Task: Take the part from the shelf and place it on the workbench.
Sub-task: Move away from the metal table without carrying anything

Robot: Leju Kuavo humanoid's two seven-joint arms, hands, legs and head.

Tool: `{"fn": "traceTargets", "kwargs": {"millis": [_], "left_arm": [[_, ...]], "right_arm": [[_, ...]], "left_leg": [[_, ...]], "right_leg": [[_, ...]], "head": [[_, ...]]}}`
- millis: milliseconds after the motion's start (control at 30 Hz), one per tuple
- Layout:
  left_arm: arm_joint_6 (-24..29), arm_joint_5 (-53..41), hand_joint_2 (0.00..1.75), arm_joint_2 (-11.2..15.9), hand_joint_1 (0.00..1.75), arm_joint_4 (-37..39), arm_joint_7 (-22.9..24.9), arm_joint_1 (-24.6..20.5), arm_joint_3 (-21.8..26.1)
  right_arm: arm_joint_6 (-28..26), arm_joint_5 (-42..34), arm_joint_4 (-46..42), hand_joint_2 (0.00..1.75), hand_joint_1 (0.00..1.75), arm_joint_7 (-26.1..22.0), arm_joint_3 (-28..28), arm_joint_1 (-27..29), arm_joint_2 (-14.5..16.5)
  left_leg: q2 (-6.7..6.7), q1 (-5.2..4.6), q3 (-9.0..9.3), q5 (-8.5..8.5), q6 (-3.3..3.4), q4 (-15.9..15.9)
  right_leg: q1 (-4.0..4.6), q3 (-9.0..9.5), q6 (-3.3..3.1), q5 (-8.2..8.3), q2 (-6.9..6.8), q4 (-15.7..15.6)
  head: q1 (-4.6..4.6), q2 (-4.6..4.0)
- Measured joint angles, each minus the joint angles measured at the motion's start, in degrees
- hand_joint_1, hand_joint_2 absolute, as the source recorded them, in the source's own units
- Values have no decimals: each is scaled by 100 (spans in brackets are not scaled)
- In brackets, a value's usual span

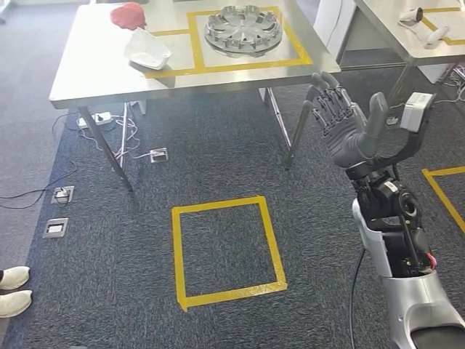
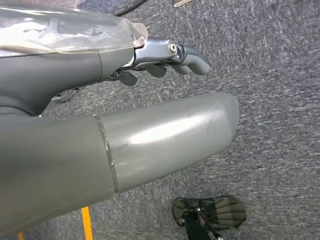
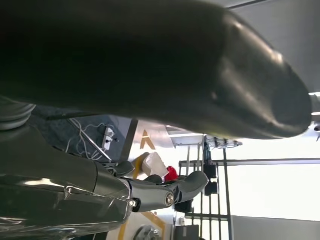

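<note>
Right hand (image 1: 351,123) raised, fingers spread, holding nothing.
Left hand (image 2: 113,135) likewise empty; round silver part (image 1: 243,29) lies at the workbench's (image 1: 88,80) far edge.

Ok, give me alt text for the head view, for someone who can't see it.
The robot's right hand is raised open and empty over grey carpet, in front of a steel workbench where a round silver wheel-like part lies inside a yellow tape outline. A white container and a red cloth lie left of it, and a yellow tape square marks the floor.
</note>
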Motion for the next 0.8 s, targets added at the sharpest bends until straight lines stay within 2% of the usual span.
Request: {"fn": "traceTargets", "kwargs": {"millis": [33, 67, 133, 200, 267, 333, 367, 400, 433, 500, 533, 567, 667, 700, 733, 800], "left_arm": [[0, 4, 0, -5, 0, 0, 0, 1, 0], [0, 7, 0, -9, 0, 0, 1, 4, 0], [0, 11, 0, -13, 0, 0, 1, 10, 0], [0, 11, 0, -14, 0, 0, 2, 8, 0], [0, 12, 0, -7, 0, 0, 2, 4, 0], [0, 13, 0, -3, 0, 0, 2, 11, 0], [0, 13, 0, -5, 0, 0, 2, 17, 0], [0, 13, 0, -7, 0, 0, 2, 22, 0], [0, 13, 0, -7, 0, 0, 2, 26, 0], [0, 18, 0, -4, 0, 0, 2, 26, 0], [0, 25, 0, -2, 0, 0, 2, 23, 0], [0, 32, 0, -2, 0, 0, 2, 24, 0], [0, 62, 0, -8, 0, 0, -1, 37, 0], [1, 74, 0, -9, 0, 0, -6, 38, 0], [2, 85, 0, -9, 0, 0, -11, 38, 0], [4, 103, 0, -8, 0, 0, -26, 46, 0]], "right_arm": [[-1, 2, -3, 0, 0, -3, -1, -5, 0], [-1, 4, -8, 0, 0, -6, -3, -8, 0], [-3, 7, -24, 0, 0, -11, -9, -8, 0], [-5, 7, -37, 0, 0, -12, -14, -9, 0], [-6, 7, -45, 0, 0, -14, -15, -12, 0], [-6, 15, -48, 0, 0, -13, -16, -8, 0], [-6, 19, -48, 0, 0, -12, -16, -5, 0], [-6, 22, -48, 0, 0, -11, -15, -4, 0], [-6, 23, -48, 0, 0, -10, -15, -4, 0], [-6, 11, -49, 0, 0, -12, -16, -7, 0], [-6, 3, -54, 0, 0, -14, -18, -11, 0], [-5, -6, -62, 0, 0, -17, -19, -14, 1], [-17, -31, -82, 0, 0, -24, -19, -21, 2], [-27, -45, -83, 0, 0, -27, -20, -26, 2], [-38, -57, -82, 0, 0, -30, -19, -37, 2], [-51, -71, -81, 0, 0, -36, -14, -65, 2]], "left_leg": [[10, -12, 4, -8, -15, 7], [24, -18, 0, -11, -33, 12], [63, -22, -4, -6, -75, 8], [55, -17, -31, -97, -136, 108], [5, 9, -259, -407, -214, 622], [-13, 60, -635, -754, -293, 1397], [-14, 94, -758, -814, -326, 1636], [-13, 127, -783, -768, -353, 1675], [-15, 161, -683, -611, -377, 1465], [-60, 227, -288, -218, -423, 661], [-104, 243, -124, -97, -424, 319], [-141, 247, -34, -51, -408, 124], [-146, 219, -7, -60, -275, 57], [-131, 214, 1, -58, -226, 51], [-114, 209, 8, -54, -179, 42], [-83, 173, 18, -60, -112, 37]], "right_leg": [[21, 143, -36, 94, -38, -301], [44, 215, -68, 123, -63, -468], [52, 228, -120, 126, -30, -530], [14, 259, -178, 167, 1, -596], [-30, 281, -214, 201, 18, -646], [-53, 269, -223, 207, 40, -650], [-66, 266, -219, 207, 55, -649], [-83, 266, -209, 206, 74, -648], [-104, 270, -188, 202, 96, -645], [-132, 272, -110, 183, 142, -626], [-130, 263, -60, 171, 169, -608], [-126, 252, -11, 167, 190, -598], [-147, 247, 109, 165, 232, -613], [-155, 216, 131, 104, 208, -544], [-158, 132, 141, -19, 170, -354], [-137, -214, 131, -404, 95, 419]], "head": [[8, 0], [8, 0], [-5, 0], [-21, 0], [-72, 0], [-140, 0], [-163, 0], [-179, 0], [-191, 0], [-220, 0], [-236, 0], [-242, 0], [-217, 0], [-196, 0], [-163, 0], [-76, 0]]}}
